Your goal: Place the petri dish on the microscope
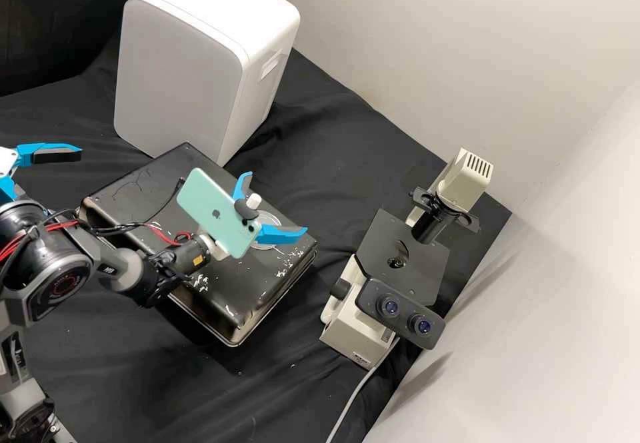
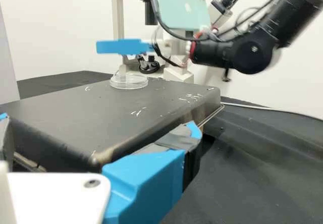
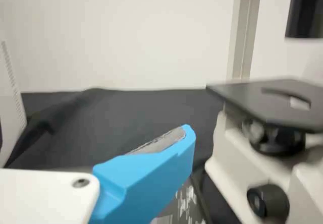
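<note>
A clear petri dish (image 1: 272, 222) lies on the far right corner of a flat black case (image 1: 133, 196); the left wrist view shows the dish (image 2: 129, 80) on the case's far edge. My right gripper (image 1: 263, 210) hangs open just above it, its two blue fingers apart. One of those fingers (image 2: 121, 46) hovers over the dish. The microscope (image 1: 393, 283) stands to the right with its black stage (image 1: 400, 256) bare; the stage (image 3: 272, 100) is close ahead in the right wrist view. My left gripper (image 1: 27, 170) is open at the bench's far left, holding nothing.
A tall white box (image 1: 200, 56) stands behind the black case. White walls close the bench at the back and right. A grey cable (image 1: 353, 403) runs from the microscope to the front edge. Black cloth (image 1: 320, 130) lies between case and microscope.
</note>
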